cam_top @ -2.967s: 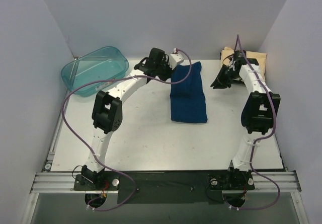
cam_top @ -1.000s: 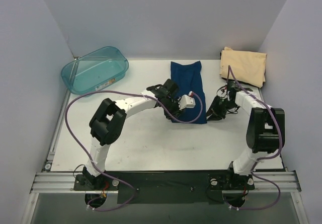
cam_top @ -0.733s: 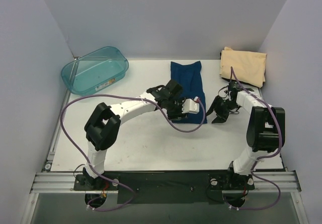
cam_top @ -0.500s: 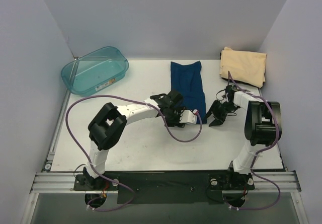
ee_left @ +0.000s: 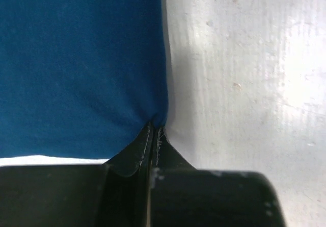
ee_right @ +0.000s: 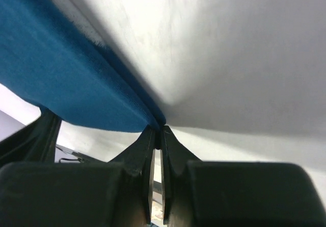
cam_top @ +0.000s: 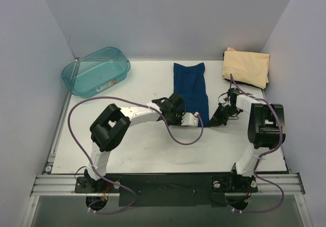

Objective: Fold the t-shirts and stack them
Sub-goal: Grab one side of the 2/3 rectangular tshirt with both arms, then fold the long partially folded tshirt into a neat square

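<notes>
Blue cloth, navy t-shirt (cam_top: 191, 86) a long narrow strip, near corners pinched

My left arm (cam_top: 140, 114) and right arm (cam_top: 243, 99) are white links with bulky black joints, each trailing a purple cable (cam_top: 69, 124); my jaws are black.

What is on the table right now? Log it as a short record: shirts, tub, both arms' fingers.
blue shirt: folded into a long strip, mid-table
tan shirt: folded, far right corner
tub: far left corner
left fingers: shut on the blue shirt's near left corner
right fingers: shut on the blue shirt's near right corner
stack: not yet made; the two shirts lie apart
</notes>
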Tool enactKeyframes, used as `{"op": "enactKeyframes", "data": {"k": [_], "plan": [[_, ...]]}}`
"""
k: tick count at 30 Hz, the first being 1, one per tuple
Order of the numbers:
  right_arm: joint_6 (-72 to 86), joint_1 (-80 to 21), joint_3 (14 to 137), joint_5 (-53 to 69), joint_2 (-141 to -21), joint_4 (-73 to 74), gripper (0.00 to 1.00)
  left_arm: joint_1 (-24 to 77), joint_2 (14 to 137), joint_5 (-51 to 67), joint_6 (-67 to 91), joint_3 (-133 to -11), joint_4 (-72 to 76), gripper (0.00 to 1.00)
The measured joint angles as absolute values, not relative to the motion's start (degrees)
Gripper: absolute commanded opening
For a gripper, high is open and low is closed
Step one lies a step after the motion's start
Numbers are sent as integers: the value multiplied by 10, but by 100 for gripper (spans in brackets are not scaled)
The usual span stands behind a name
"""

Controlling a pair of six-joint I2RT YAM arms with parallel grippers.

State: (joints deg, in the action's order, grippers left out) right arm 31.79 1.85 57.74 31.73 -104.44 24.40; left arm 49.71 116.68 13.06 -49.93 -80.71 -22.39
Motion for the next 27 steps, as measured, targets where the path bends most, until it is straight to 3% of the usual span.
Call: {"op": "enactKeyframes", "data": {"k": [6, 13, 19, 23, 27], "plan": [[302, -9, 501, 313, -922, 276, 0, 502, 1107, 154, -476, -779, -295, 0], [338, -163, 409, 305, -641, 395, 0, 545, 930, 206, -466, -741, -482, 0], [457, -312, 410, 305, -460, 486, 0, 580, 807, 298, -467, -741, -649, 0], [490, -321, 447, 302, -469, 513, 0, 556, 796, 349, -442, -785, -692, 0], [451, -240, 532, 295, -572, 521, 0, 469, 844, 378, -415, -847, -695, 0]]}}
